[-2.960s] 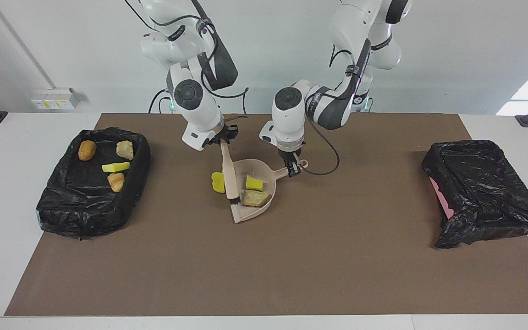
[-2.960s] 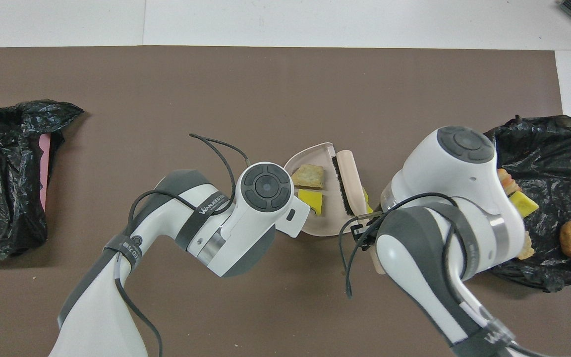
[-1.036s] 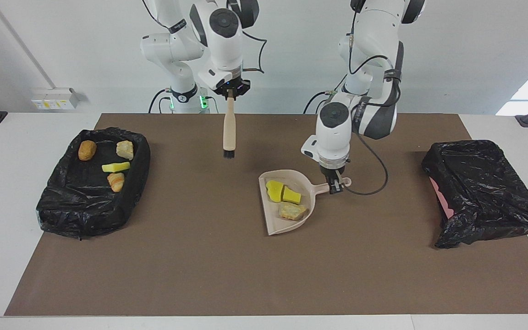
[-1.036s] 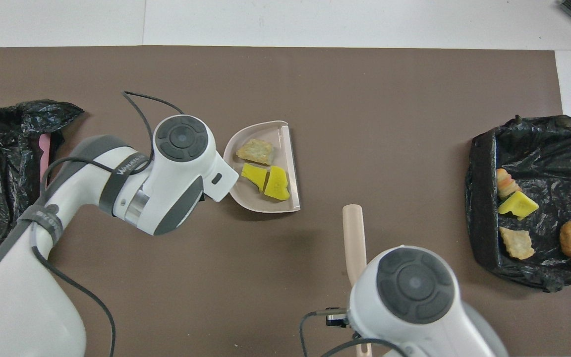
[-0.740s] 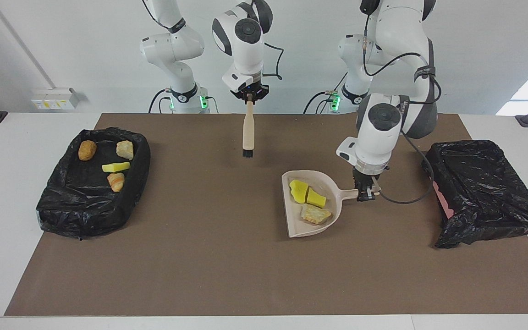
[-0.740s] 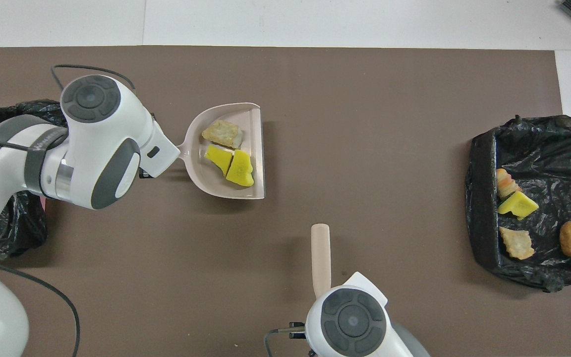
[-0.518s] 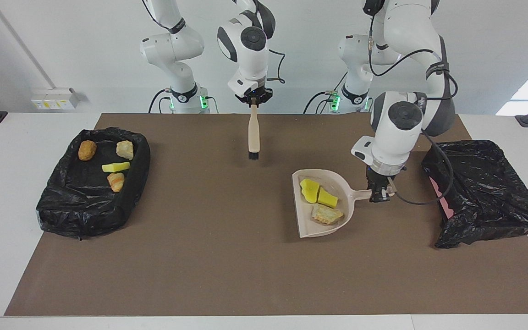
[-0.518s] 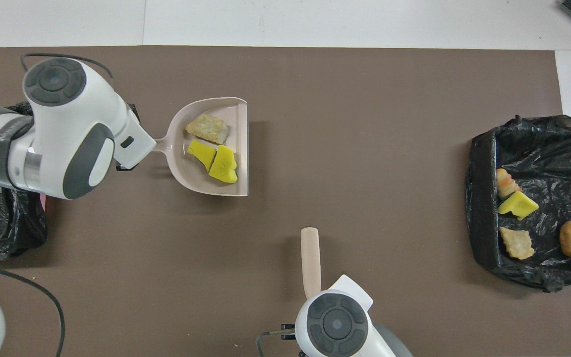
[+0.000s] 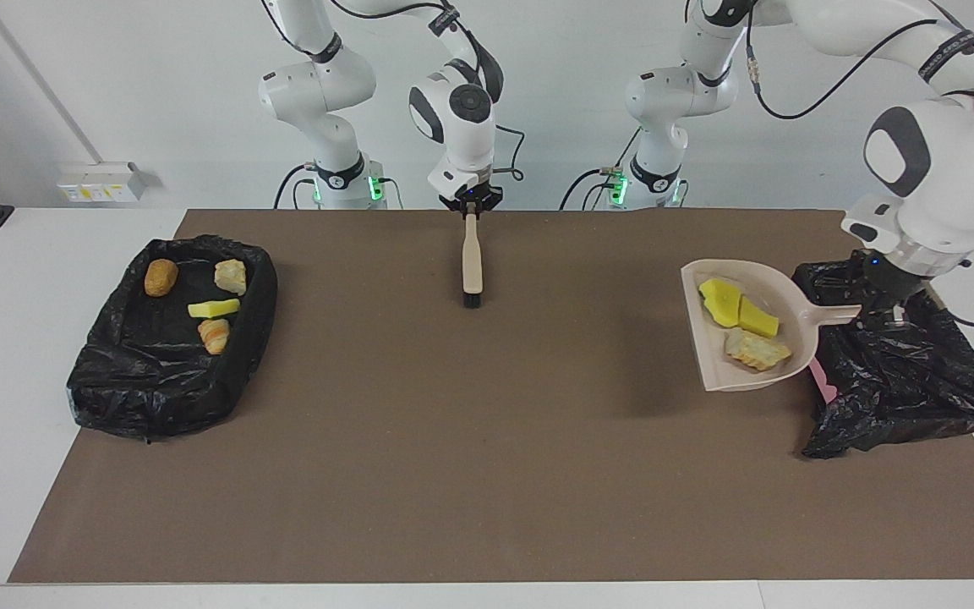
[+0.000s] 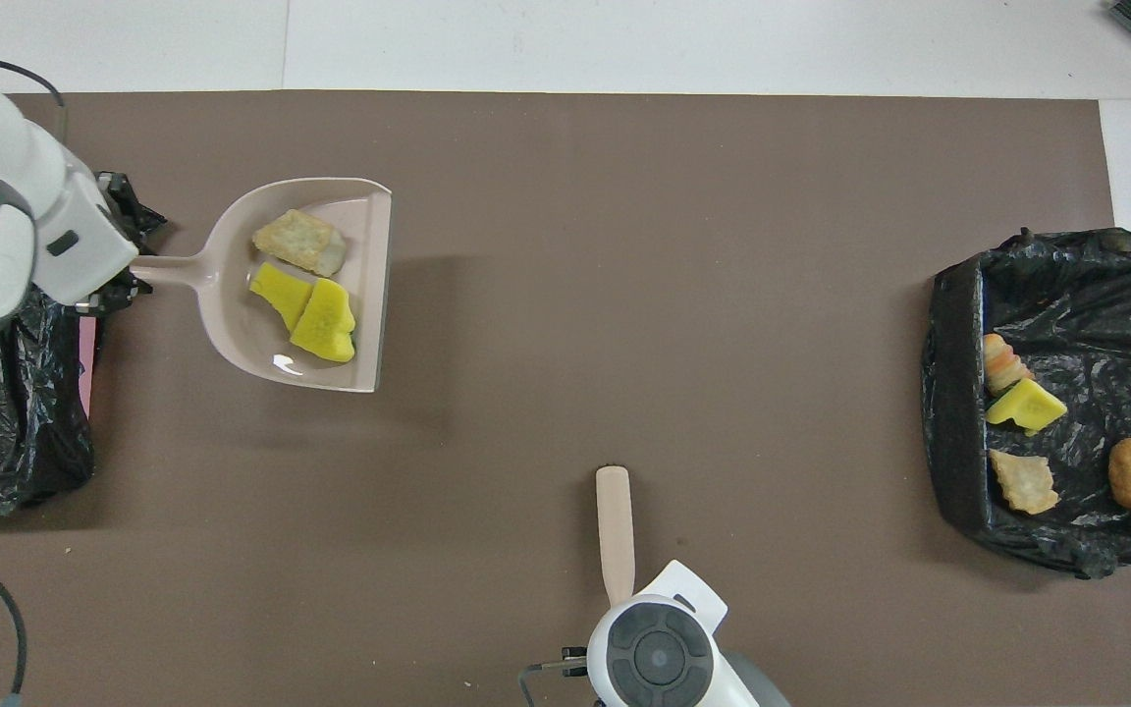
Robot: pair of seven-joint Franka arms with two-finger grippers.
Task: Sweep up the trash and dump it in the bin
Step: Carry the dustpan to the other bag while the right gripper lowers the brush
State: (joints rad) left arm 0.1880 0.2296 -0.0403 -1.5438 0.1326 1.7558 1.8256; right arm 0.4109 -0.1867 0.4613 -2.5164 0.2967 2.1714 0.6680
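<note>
Trash [image 9: 744, 328]: two yellow sponge pieces and one tan bread lump ride in the beige dustpan [image 9: 779, 295], held up beside the black-lined bin [image 9: 918, 372] at the left arm's end. Left gripper [image 9: 876, 315] clamps the dustpan handle over the bin's edge. Right gripper [image 9: 470, 201] waits, closed on the brush [image 9: 472, 264], bristles down.

Risk: the pan's open lip points away from the bin; tipping before turning would spill scraps onto the brown mat [image 9: 470, 474].

Pan's long axis runs handle-to-lip, along the table's length. Four more scraps lie in the other lined tray [image 9: 246, 338].
</note>
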